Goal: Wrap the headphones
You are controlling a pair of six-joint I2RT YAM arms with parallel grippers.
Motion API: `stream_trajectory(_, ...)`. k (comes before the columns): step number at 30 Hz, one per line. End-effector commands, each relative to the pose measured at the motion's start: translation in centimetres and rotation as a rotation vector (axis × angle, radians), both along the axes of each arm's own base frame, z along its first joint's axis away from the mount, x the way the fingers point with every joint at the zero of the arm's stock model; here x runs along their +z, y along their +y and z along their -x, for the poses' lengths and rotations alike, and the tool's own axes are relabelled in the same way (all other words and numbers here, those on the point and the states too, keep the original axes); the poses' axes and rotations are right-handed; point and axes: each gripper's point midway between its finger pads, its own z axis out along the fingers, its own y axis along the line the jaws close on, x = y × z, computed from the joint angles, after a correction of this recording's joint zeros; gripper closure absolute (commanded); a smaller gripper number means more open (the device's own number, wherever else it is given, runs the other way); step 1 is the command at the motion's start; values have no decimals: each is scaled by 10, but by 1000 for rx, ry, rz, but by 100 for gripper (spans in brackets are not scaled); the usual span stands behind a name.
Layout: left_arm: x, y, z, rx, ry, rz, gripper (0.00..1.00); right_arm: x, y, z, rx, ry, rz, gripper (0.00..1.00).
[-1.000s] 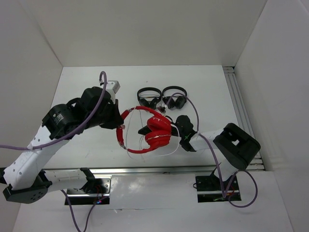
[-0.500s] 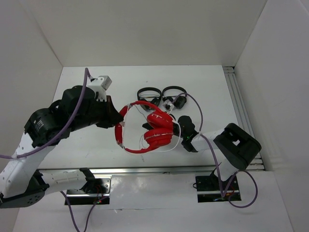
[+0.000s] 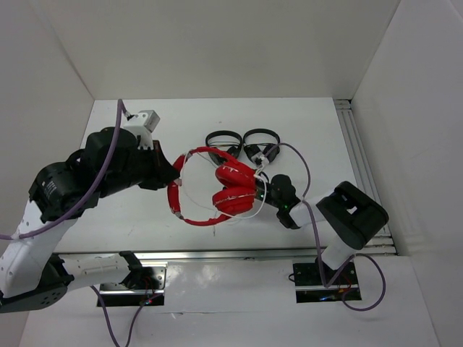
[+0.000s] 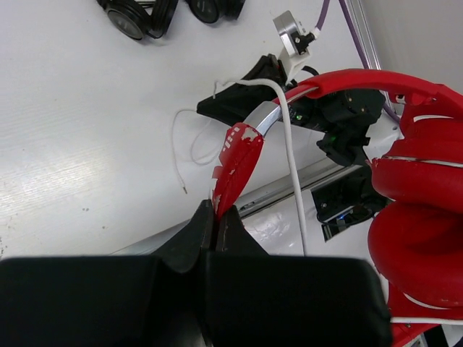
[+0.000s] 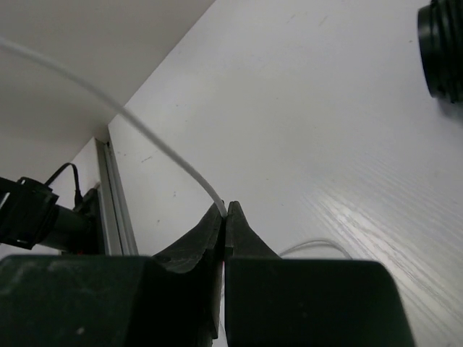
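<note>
Two grippers are engaged on the headphones [image 3: 235,189], which I read at the centre of the top external frame. The red cups [image 3: 233,176] sit one above the other there, and the headband [image 3: 176,206] arcs out to the left of them.

1. Left gripper [image 4: 215,217]: in the left wrist view its jaws are closed on the headband, low in the frame and a little left of centre. The red band rises out of the fingertips to a silver slider, then curves away to the right edge, where the cups fill the lower right corner.

2. Right gripper [image 5: 226,213]: in the right wrist view its jaws are pinched shut on the white cable [image 5: 155,141]. From the fingertips the cable runs in a shallow curve to the upper left edge of the frame. A further short loop of it lies on the table [image 3: 123,217], just right of the fingertips.

3. Cable routing: in the left wrist view I see the cable pass over the silver slider and drop down the frame; a loose end lies on the table at centre left.

4. Surroundings: the left black headphones [image 3: 223,144] and the right black headphones [image 3: 262,144] lie on the table just above the red cups in the top external frame. I cannot tell whether they touch the red set.
</note>
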Motion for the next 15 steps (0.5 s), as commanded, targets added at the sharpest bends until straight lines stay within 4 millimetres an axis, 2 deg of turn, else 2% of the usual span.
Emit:
stream_trajectory(1,41,1,-8,61,-90,123,100,3,-12,-10,-52,-22,-21,100)
stream_trajectory(2,39,4,-8,71,-88,113,100,-4,-13,-9,-52,-8,-10,100)
stream_trajectory(5,41,8,-10,103,-90,119,100,-5,-14,-11,-53,-4,-17,100)
stream_trajectory(6,41,12,-13,129,-100,110,100,-3,-13,-8,-36,-12,-24,100)
stream_trajectory(7,43,13,-17,150,-102,112,100,-11,-9,0,-8,7,-11,100)
stream_trajectory(8,41,17,-19,178,-96,109,100,-9,-9,-1,-8,-3,-18,100)
stream_trajectory(10,43,20,-25,216,-102,105,100,-18,-7,11,15,5,-1,100)
stream_trajectory(11,50,21,-24,216,-117,123,100,-18,-5,12,12,5,-1,100)
stream_trajectory(15,56,38,-42,330,-148,92,100,-36,-12,19,-9,36,38,100)
